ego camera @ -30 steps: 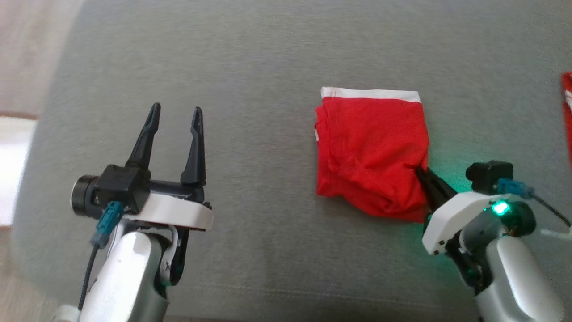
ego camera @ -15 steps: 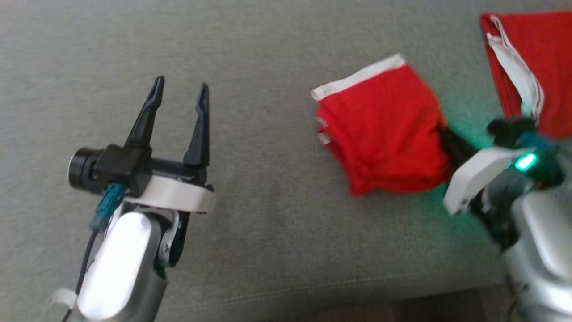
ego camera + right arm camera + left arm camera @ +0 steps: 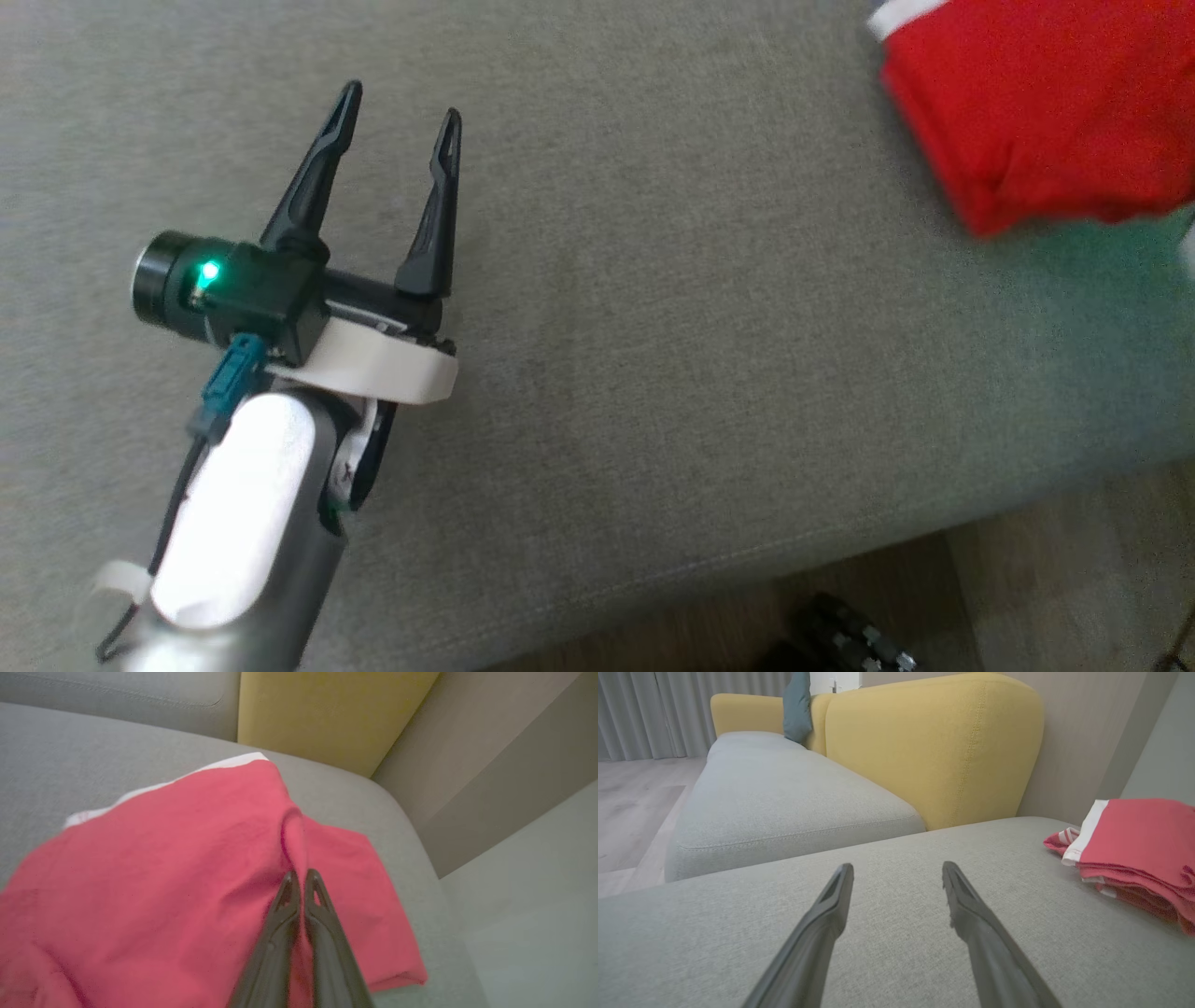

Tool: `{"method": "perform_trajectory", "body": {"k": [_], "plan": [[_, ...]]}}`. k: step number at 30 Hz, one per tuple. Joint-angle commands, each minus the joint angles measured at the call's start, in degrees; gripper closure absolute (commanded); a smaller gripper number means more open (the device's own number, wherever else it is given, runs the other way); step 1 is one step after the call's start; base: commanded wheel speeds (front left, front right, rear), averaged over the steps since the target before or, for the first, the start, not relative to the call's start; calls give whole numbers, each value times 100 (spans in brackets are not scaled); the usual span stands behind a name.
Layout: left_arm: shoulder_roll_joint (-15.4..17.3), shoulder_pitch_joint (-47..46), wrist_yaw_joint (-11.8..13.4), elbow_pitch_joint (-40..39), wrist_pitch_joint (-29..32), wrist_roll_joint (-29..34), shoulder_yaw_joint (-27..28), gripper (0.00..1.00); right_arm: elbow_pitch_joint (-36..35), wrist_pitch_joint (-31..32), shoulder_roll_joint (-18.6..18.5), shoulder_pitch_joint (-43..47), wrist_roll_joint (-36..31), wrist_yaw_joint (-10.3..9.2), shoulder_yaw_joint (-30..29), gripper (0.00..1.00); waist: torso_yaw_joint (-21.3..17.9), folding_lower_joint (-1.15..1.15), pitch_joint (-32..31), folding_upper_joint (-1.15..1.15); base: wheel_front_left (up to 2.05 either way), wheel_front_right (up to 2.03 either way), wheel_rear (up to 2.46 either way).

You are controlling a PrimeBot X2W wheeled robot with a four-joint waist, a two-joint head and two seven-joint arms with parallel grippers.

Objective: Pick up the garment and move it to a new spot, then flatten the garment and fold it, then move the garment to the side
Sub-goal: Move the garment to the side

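Right wrist view: the right gripper (image 3: 301, 874) has its two long dark fingers pressed tight together, and they pinch a fold of the red garment (image 3: 163, 868). The cloth looks soft and crinkly, with a white band along its far edge. It is held folded above the gray sofa cushion (image 3: 70, 751), close to the cushion's rounded corner. In the head view the left gripper (image 3: 400, 103) hangs above the cushion, well apart from the garment. Its fingers are spread wide and hold nothing. They are thin, black and pointy. The cushion is a rough woven gray with a sewn line near its edge. Behind it stands a yellow backrest (image 3: 934, 746), smooth and rounded.
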Motion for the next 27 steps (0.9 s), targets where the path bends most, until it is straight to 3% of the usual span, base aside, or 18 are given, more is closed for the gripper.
{"method": "perform_trajectory", "body": {"k": [1,12,20,22,23,27], "plan": [[115,-195,-27,-232,9,36,160,0,-194,15,-213,-73,-8,22,-25,100,-123,0,140,0,0,0,0],[163,-452,-106,-377,109,102,13,0,13,98,-52,-364,-193,22,-1157,100,-191,0,749,0,0,0,0],[126,-627,-167,-363,88,65,-67,0,75,-27,76,-512,-461,22,-1447,98,-118,0,1037,0,0,0,0],[107,-663,-194,-313,56,31,-78,0,122,-67,136,-529,-555,22,-1503,29,-79,0,1055,0,0,0,0],[95,-679,-206,-278,34,10,-81,0,150,-85,173,-519,-594,22,-1521,4,-56,0,1047,0,0,0,0],[49,-659,-183,-119,-62,-77,-34,0,356,-23,362,-394,-669,22,-1651,0,13,0,909,0,0,0,0]]}}
